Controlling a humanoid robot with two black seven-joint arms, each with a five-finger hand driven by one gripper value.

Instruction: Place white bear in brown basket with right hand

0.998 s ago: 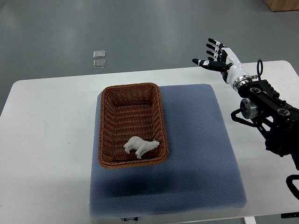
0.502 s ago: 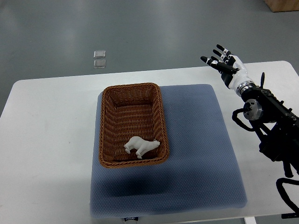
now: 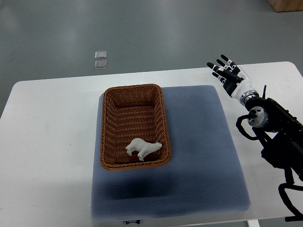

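Your white bear (image 3: 143, 148) already lies in the brown basket (image 3: 134, 92), at its near right corner. It looks light, rigid and smooth; pinch it across the body if needed. The right robot hand (image 3: 229, 76) hovers far right, fingers spread, empty.

A white table (image 3: 47, 142) with rounded corners is seen standing on a grey floor (image 3: 151, 28). A blue-grey padded mat (image 3: 199, 142) is laid directly on the tabletop, right of centre, its near edge close to the table's front edge. The remaining tabletop is left bare
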